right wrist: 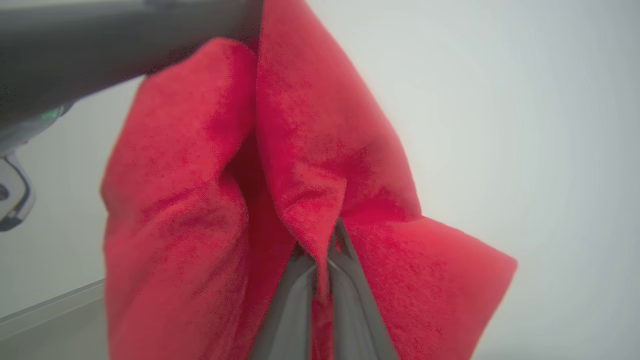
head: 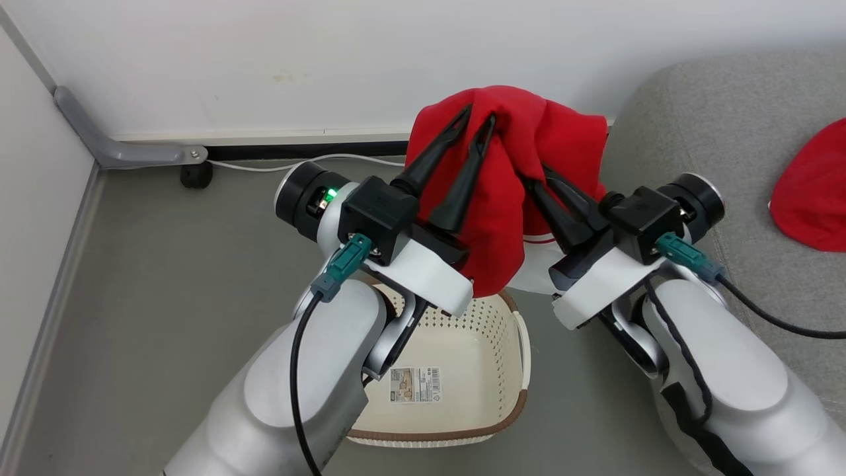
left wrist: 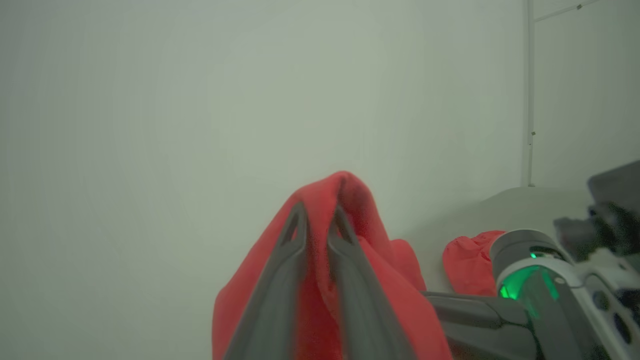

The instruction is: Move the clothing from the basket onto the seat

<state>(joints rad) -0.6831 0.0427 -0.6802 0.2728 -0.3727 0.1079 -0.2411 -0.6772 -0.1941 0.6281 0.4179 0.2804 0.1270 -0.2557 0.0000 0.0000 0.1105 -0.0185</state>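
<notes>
pale forearms came up from the bottom of the head view, the left forearm (head: 291, 403) and the right forearm (head: 733, 390), and met over the work. beyond them the seat (head: 727, 119) took up the robot's right side. the basket (head: 492, 330) stood on the floor (head: 165, 264) between the two arms, directly below the load. its bottom showed the paper label (head: 415, 385) where the left arm did not hide it.

the red garment (head: 505, 198) hung clear above the basket, bunched into a peak and draping down, with a strip of white trim at its lower edge. a second red garment (head: 813, 192) lay on the seat at the far right.

the left gripper (head: 479, 116) was opening around a fold at the very peak of the cloth, and the left wrist view showed the red fabric rising between its two fingers. the right gripper (head: 535, 175) was pressed together on a lower fold, which the right wrist view showed nipped between the fingertips.

judged from this, the step in hand was the carry: the garment was lifted out but not yet over the seat. the next move called for the left gripper to let go and the right arm, or the waist, to swing to the robot's right. the right grip would need holding so the cloth was not let slip, and the hanging hem had to clear the basket rim. once the garment was over the grey fabric near the second one, it would need lowering before the right pincer spread.
</notes>
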